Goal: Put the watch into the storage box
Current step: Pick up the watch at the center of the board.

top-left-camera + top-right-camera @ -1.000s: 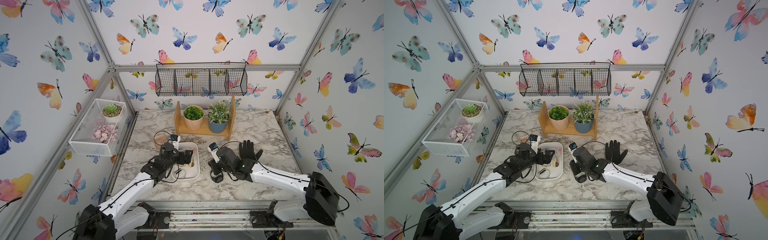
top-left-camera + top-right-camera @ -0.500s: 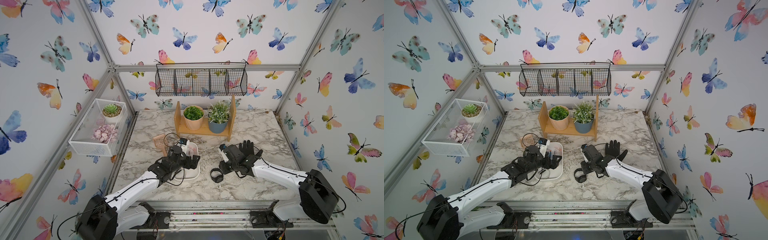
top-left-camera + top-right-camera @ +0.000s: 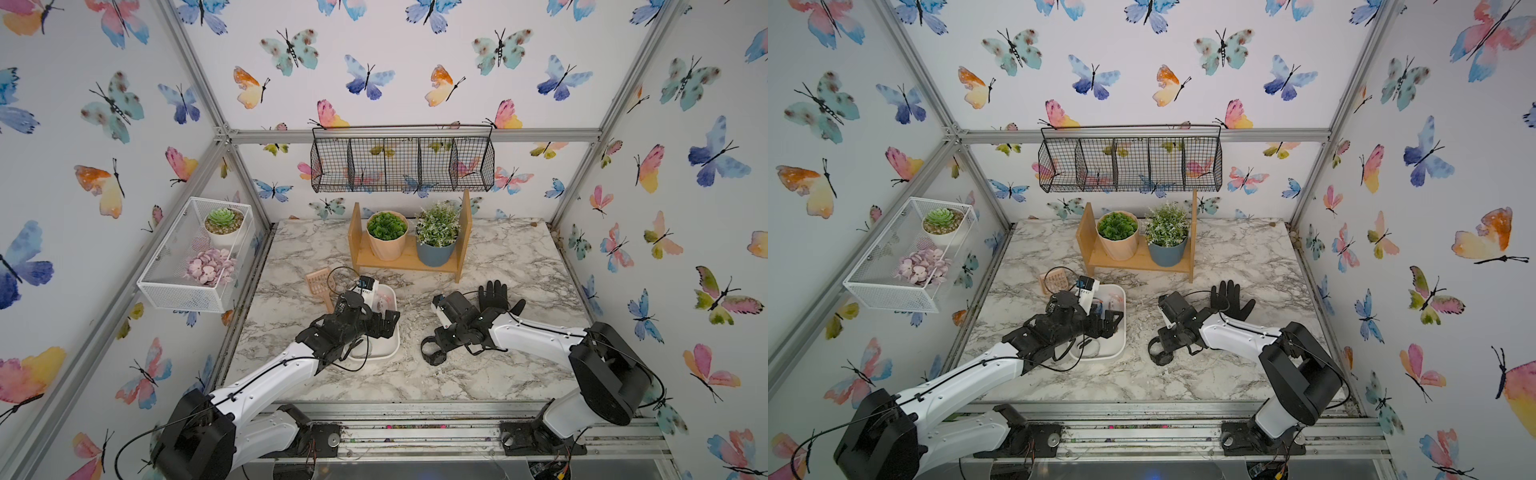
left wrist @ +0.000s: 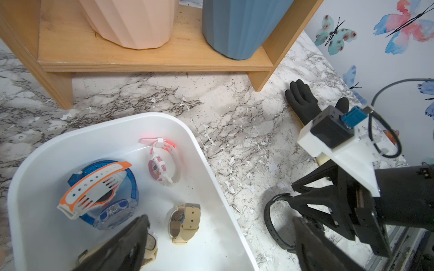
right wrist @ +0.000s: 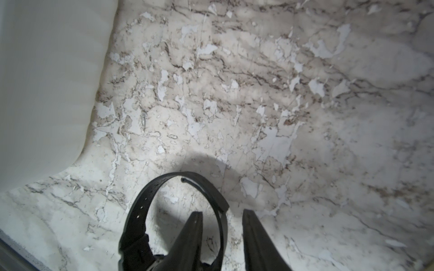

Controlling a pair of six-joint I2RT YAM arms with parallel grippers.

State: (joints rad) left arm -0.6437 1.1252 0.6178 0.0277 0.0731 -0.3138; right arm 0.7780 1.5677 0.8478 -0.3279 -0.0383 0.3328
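Right wrist view: the right gripper (image 5: 222,212) sits low over the marble table (image 5: 305,117). Its jaws are partly spread and straddle one side of the strap of the watch (image 5: 138,211). One finger stands inside the loop and its partner outside, with a sliver of gap on either side of the band, so nothing is pinched yet. The straddle looks deliberate: the strap stands on edge as a hoop, and a thin band gives a surer bite than the dark case. The case lies back by the inner finger's root and is mostly hidden, so I cannot tell whether anything touches it there. The watch therefore lies on the table, outside the storage box (image 5: 47,82), whose white wall rises ahead of the fingertips on the inner finger's side, near but apart.

In the left wrist view the left gripper (image 4: 220,218) hangs empty with its fingers spread wide. One finger is over the box's interior, where several other watches (image 4: 162,169) lie, and the other is beyond the rim. It is probably waiting clear of the pick, though it may crowd the drop.
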